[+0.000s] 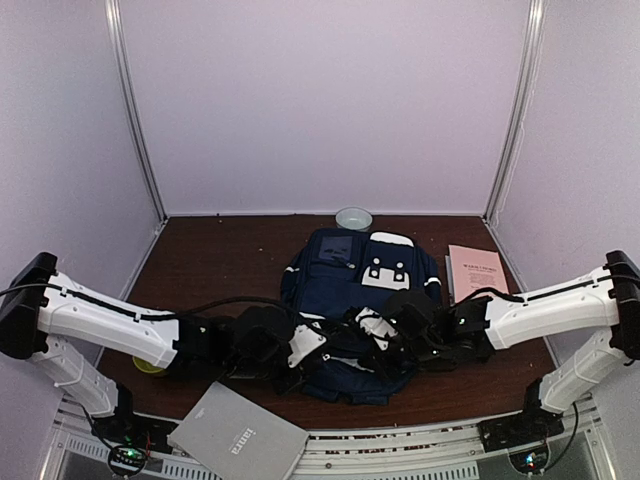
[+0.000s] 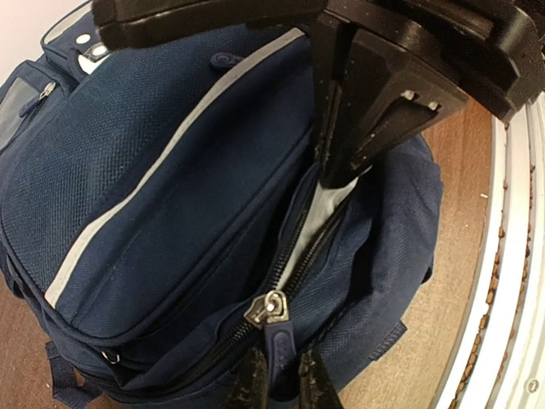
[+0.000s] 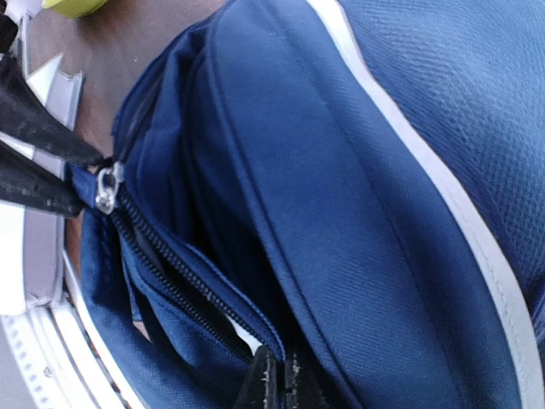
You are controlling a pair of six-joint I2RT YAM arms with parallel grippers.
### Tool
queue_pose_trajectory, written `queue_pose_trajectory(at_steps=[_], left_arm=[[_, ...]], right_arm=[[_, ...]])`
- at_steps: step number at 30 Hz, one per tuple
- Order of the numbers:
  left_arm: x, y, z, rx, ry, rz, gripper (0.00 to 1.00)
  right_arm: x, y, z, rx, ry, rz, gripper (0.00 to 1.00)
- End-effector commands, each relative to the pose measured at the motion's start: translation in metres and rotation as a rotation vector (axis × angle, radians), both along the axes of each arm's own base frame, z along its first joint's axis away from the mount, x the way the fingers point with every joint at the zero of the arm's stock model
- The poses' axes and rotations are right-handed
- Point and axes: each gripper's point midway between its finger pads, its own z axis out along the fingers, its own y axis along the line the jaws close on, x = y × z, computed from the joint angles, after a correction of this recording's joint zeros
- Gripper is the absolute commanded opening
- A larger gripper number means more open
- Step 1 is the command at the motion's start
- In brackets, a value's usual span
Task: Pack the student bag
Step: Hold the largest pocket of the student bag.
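The student bag (image 1: 350, 285), navy with thin white stripes, lies flat mid-table with its zipped end toward the arms. My left gripper (image 2: 283, 383) is shut on the blue zip pull (image 2: 283, 345) of the main zip, whose slider (image 2: 271, 308) sits at the bag's near end. The zip is partly undone and shows pale lining (image 2: 317, 223). My right gripper (image 3: 281, 388) is shut on the fabric edge of the zip opening (image 3: 255, 328). From above, both grippers, left (image 1: 345, 340) and right (image 1: 395, 340), meet over the bag's near end.
A grey book (image 1: 238, 437) lies at the near edge on the left. A pink booklet (image 1: 475, 272) rests right of the bag, a pale bowl (image 1: 353, 217) behind it, and a yellow-green object (image 1: 148, 366) under the left arm. The metal table rim (image 2: 511, 256) runs close by.
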Motion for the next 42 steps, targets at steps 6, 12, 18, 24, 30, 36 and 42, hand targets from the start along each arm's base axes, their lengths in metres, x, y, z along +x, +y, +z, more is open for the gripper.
queue_pose_trajectory(at_steps=[6,12,18,24,30,36,42], left_arm=[[0.021,0.043,0.002,-0.035,0.029,0.14,0.0],[0.031,0.078,-0.001,-0.024,0.021,0.213,0.0],[0.078,0.121,0.004,-0.024,0.012,0.386,0.0],[0.119,0.132,0.01,-0.084,0.0,0.438,0.0],[0.105,0.094,0.012,-0.137,0.046,0.267,0.0],[0.076,0.068,0.018,-0.183,0.059,0.108,0.0],[0.076,0.067,0.016,-0.176,0.057,0.103,0.0]], right_arm=[[0.016,-0.046,0.02,-0.14,-0.116,-0.124,0.0],[0.007,-0.08,0.032,-0.184,-0.147,-0.14,0.0],[-0.002,-0.074,0.061,-0.114,-0.164,-0.059,0.0],[-0.009,-0.062,0.087,-0.073,-0.203,0.047,0.0],[-0.008,-0.044,0.082,-0.059,-0.202,0.071,0.0],[-0.007,-0.005,0.075,-0.064,-0.249,0.124,0.24],[0.001,0.022,0.068,-0.122,-0.294,0.155,0.34]])
